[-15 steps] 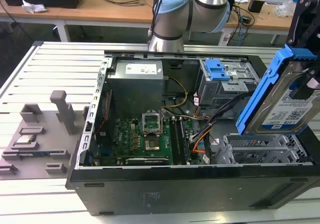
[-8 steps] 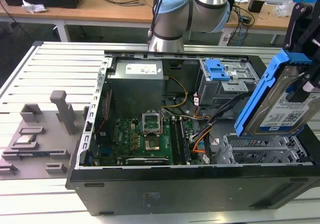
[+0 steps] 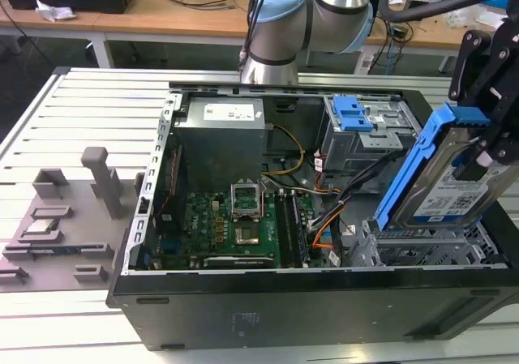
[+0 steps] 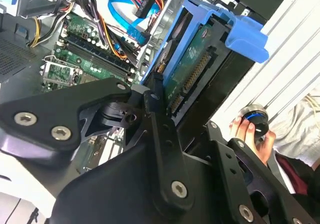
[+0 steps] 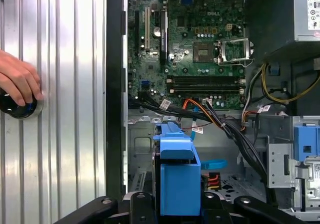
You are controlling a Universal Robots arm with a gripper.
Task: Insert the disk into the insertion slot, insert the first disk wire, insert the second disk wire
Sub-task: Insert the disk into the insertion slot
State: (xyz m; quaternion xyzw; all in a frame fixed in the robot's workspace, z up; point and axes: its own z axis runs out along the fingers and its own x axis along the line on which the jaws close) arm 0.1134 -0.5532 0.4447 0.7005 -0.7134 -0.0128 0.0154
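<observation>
The pincer's [image 4: 186,109] black linkage bars and bolt heads sit closest to the lens in both wrist views. Its 2 fingers [image 4: 157,87] are closed part-way, 1 on each long side of the disk [image 4: 192,79], and clamp it by the blue carrier frame. In the second wrist view the disk's green circuit-board underside faces out between the fingers.

In the exterior view the pincer [image 3: 485,157] holds the disk [image 3: 446,190] steeply tilted, label side facing the camera, with the blue frame's long rail on the high side. The disk's low end is right at the top of the insertion slot [image 3: 422,249], the silver perforated cage directly below the pincer. I cannot tell whether the two touch, and the disk is not inside a bay.

Beyond the pincer [image 5: 180,205] in the first wrist view, past the disk's [image 5: 180,179] blue end, a bundle of orange and black cables [image 5: 205,109] crosses to the motherboard [image 5: 200,39]. The taller grey cage [image 3: 365,141] with a blue latch [image 3: 354,113] stands behind the pincer, toward the exterior view's left. Outside the case wall, off to the pincer's side, a person's hand [image 5: 17,82] rests on a round black knob [image 5: 21,108] on the ribbed table [image 5: 65,134].
</observation>
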